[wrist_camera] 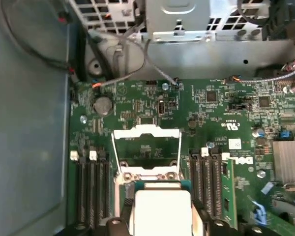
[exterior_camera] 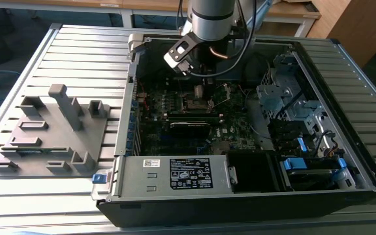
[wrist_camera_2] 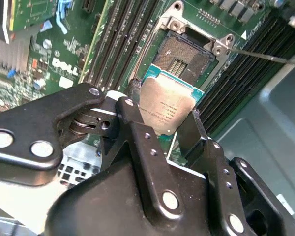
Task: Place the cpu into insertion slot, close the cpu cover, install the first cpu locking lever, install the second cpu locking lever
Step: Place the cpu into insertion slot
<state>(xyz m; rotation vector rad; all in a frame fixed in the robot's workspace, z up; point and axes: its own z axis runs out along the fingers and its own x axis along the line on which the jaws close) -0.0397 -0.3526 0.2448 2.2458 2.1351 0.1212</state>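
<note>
Gripping the cpu (wrist_camera_2: pixel 169 105) by two opposite edges, the black metal pincer (wrist_camera_2: pixel 164 102) hangs inside an open computer case (exterior_camera: pixel 253 209) on a ribbed metal bench (exterior_camera: pixel 77 54).
The flat, square, dull silver chip sits just over the insertion slot (wrist_camera_2: pixel 184 55), a dark pit with a silvery rim, upper centre of the exterior view. The cpu cover (wrist_camera: pixel 146 132), a thin bright frame, stands raised. Pincer links flank the chip's near edge.

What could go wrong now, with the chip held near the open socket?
1. The pincer grips the cpu by only two edges, so it may slip or tilt.
2. The slot lies open, so a skewed landing could harm its contacts.
3. The raised cover stands close by and might catch the cpu.
</note>
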